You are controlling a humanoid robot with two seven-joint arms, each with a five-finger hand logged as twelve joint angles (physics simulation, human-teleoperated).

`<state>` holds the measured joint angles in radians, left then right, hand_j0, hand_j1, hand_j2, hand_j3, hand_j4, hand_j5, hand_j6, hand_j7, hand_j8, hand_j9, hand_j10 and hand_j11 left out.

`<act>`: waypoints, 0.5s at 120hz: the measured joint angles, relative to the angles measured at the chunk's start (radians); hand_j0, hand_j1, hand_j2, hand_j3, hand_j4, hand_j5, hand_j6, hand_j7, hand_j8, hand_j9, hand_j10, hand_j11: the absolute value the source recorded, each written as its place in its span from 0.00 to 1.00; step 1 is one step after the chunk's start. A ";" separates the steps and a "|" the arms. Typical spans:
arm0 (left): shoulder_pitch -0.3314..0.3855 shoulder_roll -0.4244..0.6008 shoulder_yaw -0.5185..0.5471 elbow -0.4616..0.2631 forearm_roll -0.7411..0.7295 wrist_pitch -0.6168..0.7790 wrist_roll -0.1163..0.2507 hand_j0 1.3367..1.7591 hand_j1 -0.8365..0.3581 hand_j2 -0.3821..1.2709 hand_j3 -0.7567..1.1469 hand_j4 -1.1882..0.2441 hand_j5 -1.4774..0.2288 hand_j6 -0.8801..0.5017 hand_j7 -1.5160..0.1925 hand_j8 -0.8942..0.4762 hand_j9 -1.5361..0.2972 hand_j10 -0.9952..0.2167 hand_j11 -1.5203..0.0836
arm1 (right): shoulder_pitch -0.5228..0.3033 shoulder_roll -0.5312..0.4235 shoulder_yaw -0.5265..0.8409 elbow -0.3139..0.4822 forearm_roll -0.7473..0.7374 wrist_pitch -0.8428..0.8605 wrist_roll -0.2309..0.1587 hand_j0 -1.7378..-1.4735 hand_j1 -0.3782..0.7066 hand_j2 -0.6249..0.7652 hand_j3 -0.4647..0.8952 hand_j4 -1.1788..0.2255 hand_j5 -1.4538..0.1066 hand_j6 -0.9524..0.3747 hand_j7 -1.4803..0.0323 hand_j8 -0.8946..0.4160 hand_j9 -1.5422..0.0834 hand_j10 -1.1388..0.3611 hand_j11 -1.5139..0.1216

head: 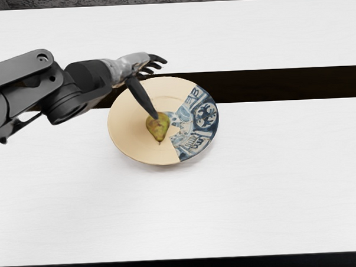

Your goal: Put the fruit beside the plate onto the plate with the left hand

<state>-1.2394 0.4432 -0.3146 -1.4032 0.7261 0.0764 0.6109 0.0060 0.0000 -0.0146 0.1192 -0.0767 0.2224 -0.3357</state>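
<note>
A yellow-green pear (159,128) lies near the middle of the round plate (126,139). The plate is tan, with a blue and white patterned wedge on its right side. My left arm enters from the left edge, and its hand (138,67) hovers over the plate's far left rim. The fingers (155,60) are spread and point away to the right. One long dark digit (143,96) reaches down across the plate, its tip touching the top of the pear. Nothing is grasped. The right arm is out of sight.
The plate lies across a dark gap (282,84) that runs between the far white tabletop (233,36) and the near white tabletop (228,196). The bulky dark forearm (28,87) covers the left part of the gap.
</note>
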 joint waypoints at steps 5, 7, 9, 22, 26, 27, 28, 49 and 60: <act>0.000 0.023 -0.008 -0.029 -0.029 0.001 0.000 0.76 0.88 0.26 0.40 0.74 0.77 0.55 0.79 0.57 0.75 0.72 0.85 | 0.001 0.000 0.000 0.000 0.000 0.000 0.000 0.30 0.03 0.45 0.34 0.84 0.93 0.72 0.98 0.68 0.95 0.76 0.93; 0.000 0.034 -0.013 -0.040 -0.039 0.001 0.000 0.76 0.88 0.26 0.40 0.74 0.77 0.55 0.80 0.57 0.75 0.72 0.85 | 0.002 0.000 0.000 0.000 0.000 0.000 0.000 0.30 0.03 0.45 0.34 0.84 0.93 0.72 0.98 0.68 0.95 0.76 0.93; 0.000 0.046 -0.017 -0.051 -0.049 0.001 0.000 0.76 0.88 0.26 0.40 0.75 0.78 0.55 0.80 0.57 0.75 0.73 0.85 | 0.002 0.000 0.000 0.000 0.000 0.000 0.000 0.30 0.03 0.45 0.34 0.84 0.93 0.72 0.98 0.68 0.95 0.76 0.93; 0.001 0.149 -0.044 -0.142 -0.138 -0.001 0.000 0.76 0.90 0.25 0.40 0.76 0.79 0.57 0.81 0.58 0.77 0.74 0.87 | 0.004 0.000 -0.001 0.000 0.000 0.000 0.000 0.30 0.03 0.45 0.34 0.84 0.93 0.72 0.98 0.68 0.95 0.76 0.93; 0.002 0.180 -0.053 -0.171 -0.185 -0.004 0.000 0.76 0.91 0.25 0.40 0.77 0.80 0.57 0.82 0.59 0.78 0.75 0.88 | 0.004 0.000 -0.001 0.000 0.000 0.000 0.000 0.30 0.03 0.45 0.34 0.84 0.93 0.72 0.98 0.68 0.95 0.76 0.93; 0.002 0.186 -0.055 -0.177 -0.198 -0.005 0.000 0.76 0.91 0.25 0.40 0.77 0.80 0.58 0.82 0.59 0.78 0.75 0.88 | 0.004 0.000 -0.001 0.000 0.000 0.000 0.000 0.30 0.03 0.45 0.34 0.84 0.93 0.72 0.98 0.68 0.95 0.76 0.93; 0.002 0.191 -0.057 -0.184 -0.210 -0.006 0.000 0.76 0.91 0.25 0.40 0.77 0.80 0.58 0.82 0.59 0.78 0.75 0.88 | 0.004 0.000 -0.001 0.000 0.000 0.000 0.000 0.30 0.03 0.45 0.34 0.84 0.93 0.72 0.98 0.68 0.95 0.76 0.93; 0.148 0.330 -0.186 -0.249 -0.572 -0.223 0.000 0.76 0.94 0.24 0.40 0.79 0.83 0.60 0.85 0.62 0.80 0.78 0.91 | 0.005 0.000 0.000 0.000 0.000 -0.001 0.001 0.30 0.03 0.45 0.34 0.84 0.93 0.72 0.98 0.68 0.95 0.76 0.93; 0.201 0.402 -0.263 -0.255 -0.749 -0.363 0.000 0.76 0.95 0.24 0.40 0.80 0.83 0.61 0.86 0.62 0.81 0.79 0.91 | 0.005 0.000 0.001 0.000 0.000 -0.001 0.001 0.30 0.03 0.45 0.34 0.84 0.93 0.72 0.98 0.68 0.95 0.76 0.93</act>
<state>-1.0389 0.8451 -0.5771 -1.6578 -0.0233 -0.2865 0.6109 0.0107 0.0000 -0.0141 0.1196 -0.0767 0.2210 -0.3350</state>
